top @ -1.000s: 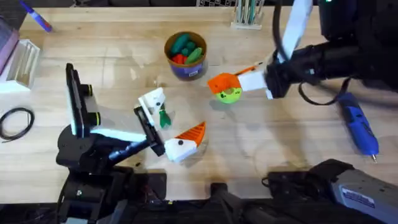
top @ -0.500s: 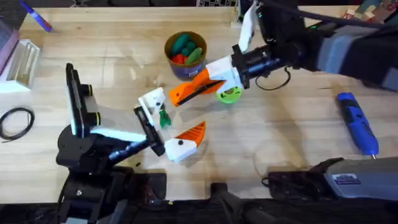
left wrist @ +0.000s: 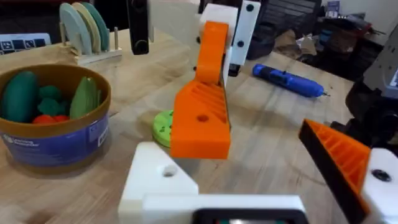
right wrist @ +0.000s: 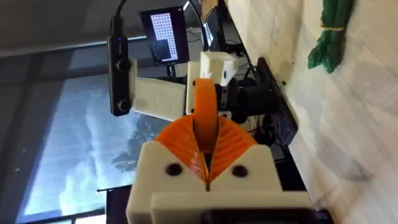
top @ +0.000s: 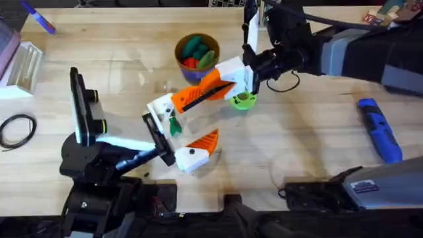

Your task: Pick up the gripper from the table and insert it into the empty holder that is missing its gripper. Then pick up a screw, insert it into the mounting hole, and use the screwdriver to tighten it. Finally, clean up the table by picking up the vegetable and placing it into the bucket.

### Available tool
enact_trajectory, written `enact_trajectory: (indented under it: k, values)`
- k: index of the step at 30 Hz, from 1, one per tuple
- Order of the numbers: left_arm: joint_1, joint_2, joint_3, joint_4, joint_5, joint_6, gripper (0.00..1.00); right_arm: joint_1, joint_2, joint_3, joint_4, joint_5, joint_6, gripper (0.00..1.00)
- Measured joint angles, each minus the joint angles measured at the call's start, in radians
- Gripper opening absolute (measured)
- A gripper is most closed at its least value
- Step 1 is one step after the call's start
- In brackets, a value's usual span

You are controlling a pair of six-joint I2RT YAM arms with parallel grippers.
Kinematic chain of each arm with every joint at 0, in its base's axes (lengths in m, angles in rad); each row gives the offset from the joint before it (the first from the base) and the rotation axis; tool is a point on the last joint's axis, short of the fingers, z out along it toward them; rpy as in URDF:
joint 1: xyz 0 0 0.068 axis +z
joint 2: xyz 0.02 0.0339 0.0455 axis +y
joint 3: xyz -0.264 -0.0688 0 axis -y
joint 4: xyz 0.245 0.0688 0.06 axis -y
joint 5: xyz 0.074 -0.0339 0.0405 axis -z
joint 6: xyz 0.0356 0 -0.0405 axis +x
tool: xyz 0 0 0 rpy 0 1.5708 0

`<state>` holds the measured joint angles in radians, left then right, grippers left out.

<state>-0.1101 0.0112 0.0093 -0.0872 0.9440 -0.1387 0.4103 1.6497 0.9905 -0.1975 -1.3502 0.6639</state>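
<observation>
Orange plastic, the gripper, sat clamped between the ribbed pads of the right gripper, whose fingers were pressed together on it, and in the overhead view it pointed down and left toward the holder. That holder was the bare white finger base on the left gripper, whose two fingers stood spread well apart; the other finger carried its own orange tip. From the left wrist camera the gripper hung just above the holder; whether the two touched could not be told. The right wrist view showed the same piece squeezed between the pads, the holder just beyond its far end. The vegetable lay on the wooden table just below the holder, between the left gripper's fingers. A lime-green disc lay under the right wrist. The bucket stood just behind the meeting point, already holding several toy vegetables. The screwdriver lay well off to the right of the table, apart from both arms. A coiled black cable rested at the left edge.
</observation>
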Motion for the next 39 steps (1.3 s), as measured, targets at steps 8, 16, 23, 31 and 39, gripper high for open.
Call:
enact_trajectory:
  k: [8,16,23,31,39]
  values:
    - [0.000,0.000,0.000,0.000,0.002,0.000,0.985,0.014,0.000,0.000,0.001,0.002,0.017,0.009]
    - [0.000,0.000,0.000,0.000,0.002,0.000,0.987,0.015,0.000,0.000,-0.045,0.017,-0.024,0.009]
    - [0.000,0.000,0.000,0.000,0.001,0.000,0.986,0.018,0.040,0.000,-0.006,0.020,-0.024,0.009]
    - [0.000,0.000,0.000,-0.002,0.003,-0.002,0.986,0.033,0.061,0.000,0.020,0.017,-0.019,0.009]
    - [0.003,0.000,0.000,0.000,-0.025,-0.001,0.986,0.050,0.061,0.000,0.141,0.075,0.108,0.009]
